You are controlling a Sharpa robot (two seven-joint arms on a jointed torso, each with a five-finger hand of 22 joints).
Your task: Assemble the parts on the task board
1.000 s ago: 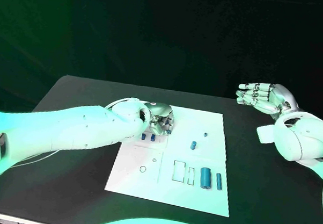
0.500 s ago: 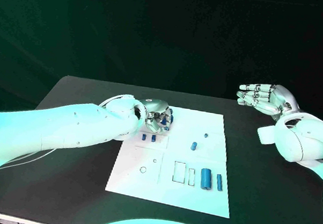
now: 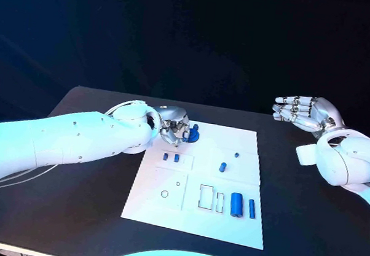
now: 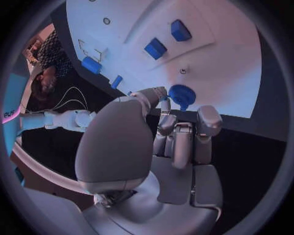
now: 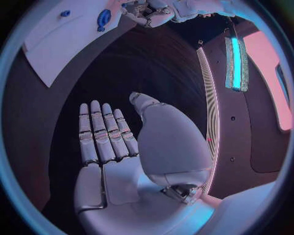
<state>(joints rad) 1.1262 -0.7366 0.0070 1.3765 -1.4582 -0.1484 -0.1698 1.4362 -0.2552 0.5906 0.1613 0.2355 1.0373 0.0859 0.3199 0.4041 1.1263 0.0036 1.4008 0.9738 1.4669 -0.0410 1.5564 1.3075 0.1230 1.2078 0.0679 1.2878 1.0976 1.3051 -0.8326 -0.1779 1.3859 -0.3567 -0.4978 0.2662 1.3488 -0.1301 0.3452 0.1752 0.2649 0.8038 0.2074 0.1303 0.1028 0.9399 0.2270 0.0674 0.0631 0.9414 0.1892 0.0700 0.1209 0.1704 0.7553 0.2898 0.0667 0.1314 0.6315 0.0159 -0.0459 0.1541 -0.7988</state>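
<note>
The black table (image 3: pixel 70 202) carries the white task board (image 3: pixel 228 225), which lies flat in the middle with drawn outlines on it.

The left arm (image 3: pixel 50 141) reaches in across the table toward the board's far left corner. Its left hand (image 3: pixel 172 130) hangs over that corner with the fingers curled together, beside a round blue gear-like part (image 3: pixel 192 131); the left wrist view shows the same toothed blue disc (image 4: pixel 181 95) just beyond the fingertips. The disc lies on the board.

The right arm (image 3: pixel 350 167) is raised off to the side of the board, well apart from it. Its right hand (image 3: pixel 304 112) is held up with nothing in it; in the right wrist view the fingers (image 5: pixel 101 132) lie straight side by side, with the thumb standing away from them.

On the near part of the board a thick blue cylinder (image 3: pixel 236 204) lies beside a thinner blue rod (image 3: pixel 251 208), both next to the drawn rectangles. Two small blue blocks (image 3: pixel 171 157) sit side by side just nearer than the left hand. A small blue peg (image 3: pixel 223 166) lies near the board's middle, and a tiny blue piece (image 3: pixel 236 154) sits just beyond it.
</note>
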